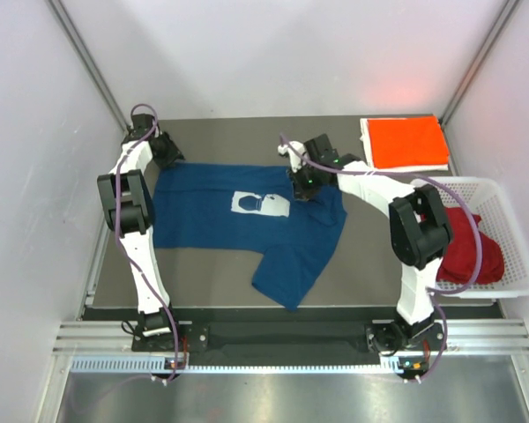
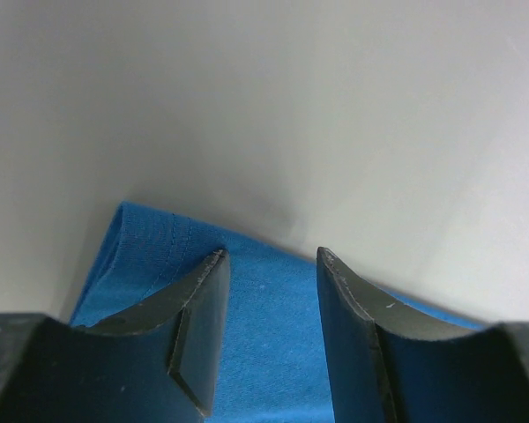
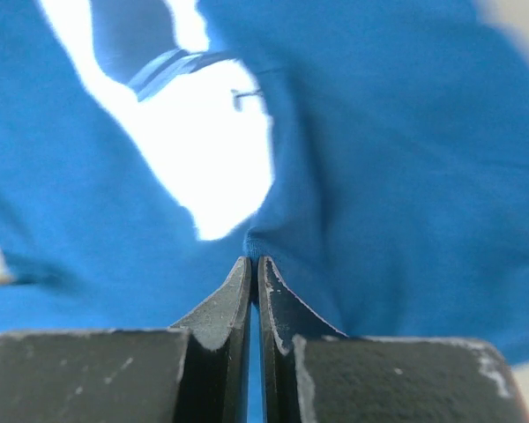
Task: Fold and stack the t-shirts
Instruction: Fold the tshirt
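Both ends of the navy t-shirt (image 1: pixel 213 218), long axis left-right, are covered: left gripper (image 2: pixel 270 257) parted over its edge, right gripper (image 3: pixel 254 263) clamped on cloth

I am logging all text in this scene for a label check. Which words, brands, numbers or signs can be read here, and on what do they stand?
No text can be read in any view.
The white chest print on the navy blue t-shirt: a pale patch with dark marks, too small in the top view and too blurred in the right wrist view to read.
The orange-red t-shirt, dark red t-shirt and white basket: no writing visible.
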Controlling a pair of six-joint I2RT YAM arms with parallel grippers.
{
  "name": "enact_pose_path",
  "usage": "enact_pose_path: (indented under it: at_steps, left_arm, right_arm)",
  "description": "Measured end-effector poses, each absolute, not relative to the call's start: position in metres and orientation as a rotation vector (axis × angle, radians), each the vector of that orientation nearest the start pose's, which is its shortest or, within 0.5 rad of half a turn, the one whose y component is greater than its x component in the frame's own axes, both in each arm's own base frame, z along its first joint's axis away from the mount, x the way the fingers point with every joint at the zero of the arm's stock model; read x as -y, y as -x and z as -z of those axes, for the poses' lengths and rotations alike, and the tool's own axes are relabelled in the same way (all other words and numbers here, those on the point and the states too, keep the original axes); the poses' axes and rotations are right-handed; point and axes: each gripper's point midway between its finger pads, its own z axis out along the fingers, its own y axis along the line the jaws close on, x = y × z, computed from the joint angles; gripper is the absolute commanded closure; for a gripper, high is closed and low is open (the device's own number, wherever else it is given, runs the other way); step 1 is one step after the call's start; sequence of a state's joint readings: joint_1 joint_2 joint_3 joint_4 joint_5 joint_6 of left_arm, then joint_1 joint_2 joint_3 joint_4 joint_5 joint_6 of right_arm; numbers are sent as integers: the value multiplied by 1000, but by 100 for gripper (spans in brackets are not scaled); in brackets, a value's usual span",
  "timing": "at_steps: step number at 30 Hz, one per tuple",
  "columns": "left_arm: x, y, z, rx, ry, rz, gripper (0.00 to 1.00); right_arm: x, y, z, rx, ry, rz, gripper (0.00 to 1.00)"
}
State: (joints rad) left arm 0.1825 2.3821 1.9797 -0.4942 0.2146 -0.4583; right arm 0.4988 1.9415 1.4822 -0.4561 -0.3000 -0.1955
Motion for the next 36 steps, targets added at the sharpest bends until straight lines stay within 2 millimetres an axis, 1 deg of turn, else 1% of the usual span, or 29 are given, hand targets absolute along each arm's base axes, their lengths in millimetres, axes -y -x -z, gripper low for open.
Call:
enact_pose_path:
  at_steps: [4, 6, 7, 10, 12, 14, 15, 16, 19, 21, 22, 24, 25, 26, 28, 29, 30, 32, 34, 36]
  left_arm:
    - [-51, -582, -43, -2381, 691, 384, 50]
    - [-51, -582, -43, -2382, 692, 381, 49]
    - [-52, -582, -43, -2383, 693, 377, 50]
    - [-54, -578, -43, -2399, 705, 354, 50]
    - [-55, -576, -44, -2403, 712, 344, 49]
    - [-54, -572, -46, -2414, 720, 333, 49]
    - [-51, -567, -48, -2421, 722, 327, 49]
    - [-49, -561, -49, -2433, 730, 326, 49]
    - [-34, -538, -69, -2452, 729, 333, 49]
    - [-13, -523, -89, -2445, 691, 356, 50]
    - [3, -513, -99, -2447, 667, 378, 50]
    - [45, -494, -121, -2432, 571, 450, 50]
    - [71, -478, -122, -2446, 524, 498, 50]
    - [91, -470, -135, -2436, 464, 534, 50]
    - [145, -443, -144, -2434, 331, 652, 50]
    - [170, -428, -144, -2441, 268, 719, 50]
    - [188, -414, -142, -2450, 231, 782, 50]
    - [216, -389, -131, -2481, 180, 877, 50]
    - [232, -371, -115, -2519, 167, 924, 50]
    - [244, -358, -103, -2554, 165, 959, 49]
  right_arm:
    - [-293, -371, -81, -2316, 1018, -545, 99]
    - [-304, -362, -80, -2322, 1023, -567, 97]
    - [-308, -358, -80, -2327, 1023, -575, 89]
    - [-321, -346, -79, -2345, 1014, -593, 75]
    - [-324, -342, -78, -2364, 985, -595, 70]
    - [-320, -340, -76, -2396, 929, -579, 66]
    - [-314, -338, -74, -2423, 884, -559, 66]
    - [-307, -337, -75, -2444, 838, -540, 62]
    - [-281, -333, -83, -2488, 674, -498, 54]
    - [-259, -331, -94, -2495, 547, -466, 55]
    - [-246, -331, -100, -2491, 476, -447, 56]
    - [-227, -329, -108, -2484, 358, -422, 58]
    - [-216, -328, -110, -2479, 288, -415, 60]
    - [-210, -326, -110, -2481, 244, -412, 61]
    - [-196, -322, -104, -2499, 134, -407, 61]
    - [-192, -320, -100, -2508, 89, -406, 62]
    - [-188, -318, -94, -2517, 45, -403, 62]
    - [-181, -313, -81, -2538, -43, -400, 62]
    - [-178, -306, -68, -2561, -128, -404, 63]
    - [-175, -302, -59, -2571, -204, -405, 63]
